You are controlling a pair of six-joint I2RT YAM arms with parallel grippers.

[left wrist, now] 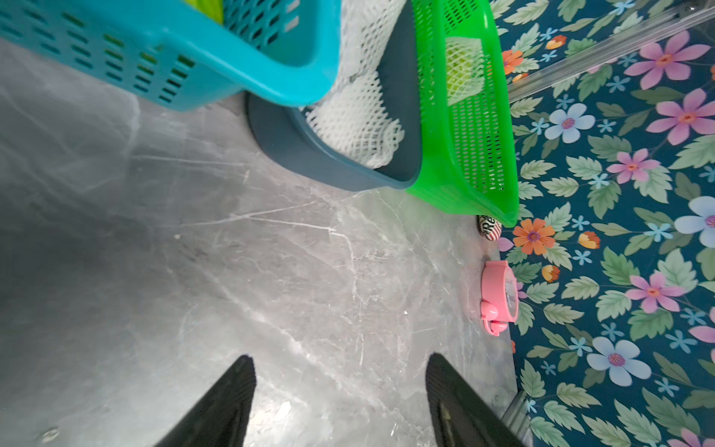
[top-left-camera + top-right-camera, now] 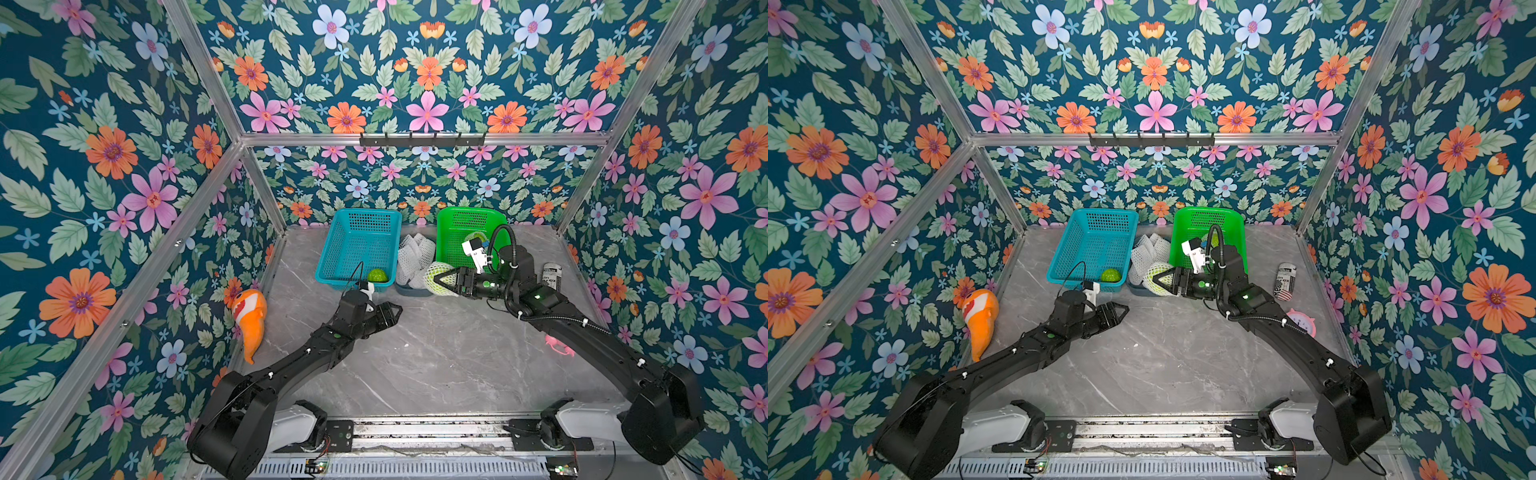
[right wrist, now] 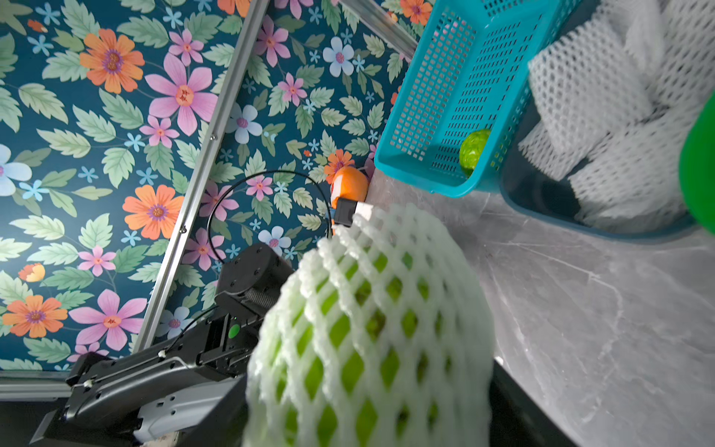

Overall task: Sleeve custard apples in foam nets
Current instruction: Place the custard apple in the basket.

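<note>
My right gripper (image 2: pixel 439 279) (image 3: pixel 371 406) is shut on a custard apple sleeved in a white foam net (image 2: pixel 434 277) (image 2: pixel 1156 277) (image 3: pixel 371 329), held over the front of the tray between the baskets. A bare green custard apple (image 2: pixel 377 275) (image 2: pixel 1110 274) (image 3: pixel 475 150) lies in the near corner of the blue basket. Another netted fruit (image 2: pixel 473 239) (image 1: pixel 462 71) sits inside the green basket. Spare foam nets (image 2: pixel 415 257) (image 2: pixel 1148 253) (image 1: pixel 356 116) are piled in a tray between the baskets. My left gripper (image 2: pixel 395 313) (image 2: pixel 1121 311) (image 1: pixel 340 371) hangs open and holds nothing, in front of the blue basket.
The blue basket (image 2: pixel 332 257) and green basket (image 2: pixel 449 224) stand at the back, with the grey-blue tray (image 1: pixel 309 154) between them. An orange fish toy (image 2: pixel 249 320) lies at the left wall. A can (image 2: pixel 552 279) and a pink toy clock (image 1: pixel 499 298) lie at the right wall.
</note>
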